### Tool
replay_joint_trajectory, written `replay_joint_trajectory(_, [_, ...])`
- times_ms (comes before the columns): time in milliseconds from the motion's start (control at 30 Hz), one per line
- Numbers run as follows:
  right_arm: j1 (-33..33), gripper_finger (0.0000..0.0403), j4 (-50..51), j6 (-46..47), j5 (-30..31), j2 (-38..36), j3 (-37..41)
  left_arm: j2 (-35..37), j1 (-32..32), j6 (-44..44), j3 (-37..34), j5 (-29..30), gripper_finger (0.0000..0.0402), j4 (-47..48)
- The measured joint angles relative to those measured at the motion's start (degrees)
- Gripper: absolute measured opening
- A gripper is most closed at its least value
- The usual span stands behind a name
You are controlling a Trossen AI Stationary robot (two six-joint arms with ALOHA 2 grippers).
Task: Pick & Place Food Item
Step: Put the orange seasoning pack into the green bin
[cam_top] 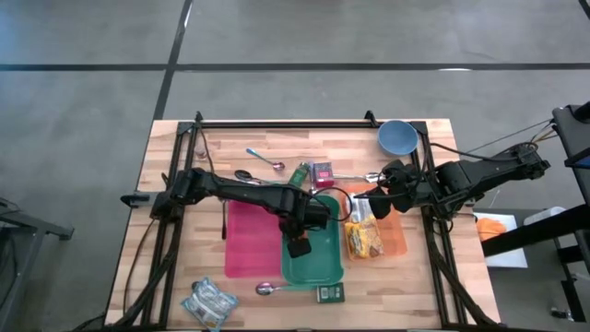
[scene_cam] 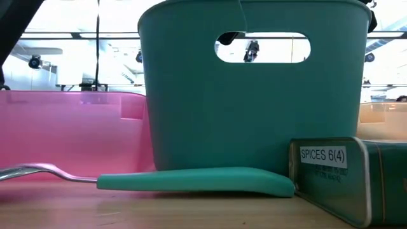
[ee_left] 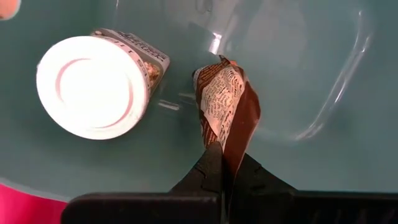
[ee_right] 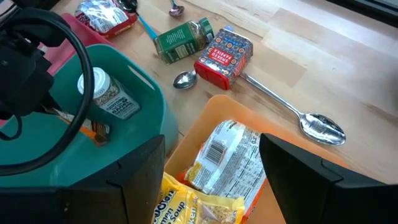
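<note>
Left gripper [ee_left: 222, 163]: hung straight down inside the teal bin [cam_top: 323, 263], fingers pinched together on a brown packet [ee_left: 227, 109]. The packet hung from the fingertips above the bin floor, printed side showing.

Jar [ee_left: 93, 84]: white lid, stood upright in the teal bin, beside the packet and not touching it.

Right gripper [ee_right: 211, 168]: held above the orange tray [ee_right: 205, 115], tilted downward, fingers spread apart and empty.

Orange tray contents: a clear noodle pack [ee_right: 227, 158] with a barcode, and a yellow pouch [ee_right: 199, 205] overlapping its near end.

Pink bin [cam_top: 251, 238]: stood just beside the teal bin, on its left in the high view.

Table [cam_top: 230, 148], other items: a red box [ee_right: 224, 56] and a green tin [ee_right: 183, 38] side by side; a spoon [ee_right: 292, 106] running out from the box; a second small spoon [ee_right: 185, 79] near the tin; a blue bowl [cam_top: 397, 137] at the far right corner; a silver bag [cam_top: 207, 302] at the near left; a spice tin [scene_cam: 334, 175] labelled "SPICES 6(4)" close to the teal bin's near side, with a teal-handled utensil [scene_cam: 191, 181] lying beside it.
</note>
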State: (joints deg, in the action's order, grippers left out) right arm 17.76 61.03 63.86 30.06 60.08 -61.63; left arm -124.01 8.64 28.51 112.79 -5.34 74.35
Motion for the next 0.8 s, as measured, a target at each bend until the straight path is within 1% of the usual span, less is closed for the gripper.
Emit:
replay_joint_trajectory(167, [0.00,0.0258,0.00,0.00,-0.04,0.02,0.00,0.00,0.00,-0.04,0.00,-0.12,0.0002,0.00])
replay_joint_trajectory(267, [0.00,0.0258,0.00,0.00,-0.04,0.00,0.00,0.00,0.00,-0.38,0.00,-0.22,0.0014,0.01])
replay_joint_trajectory(600, [0.00,0.0258,0.02,0.00,-0.11,0.02,0.02,0.05,-0.01,-1.51,0.00,-0.22,0.0102,0.05])
replay_joint_trajectory(800, [0.02,0.0258,0.02,-0.44,-0.36,0.02,0.02,0.15,-0.11,-1.51,0.46,-0.35,0.0140,1.04])
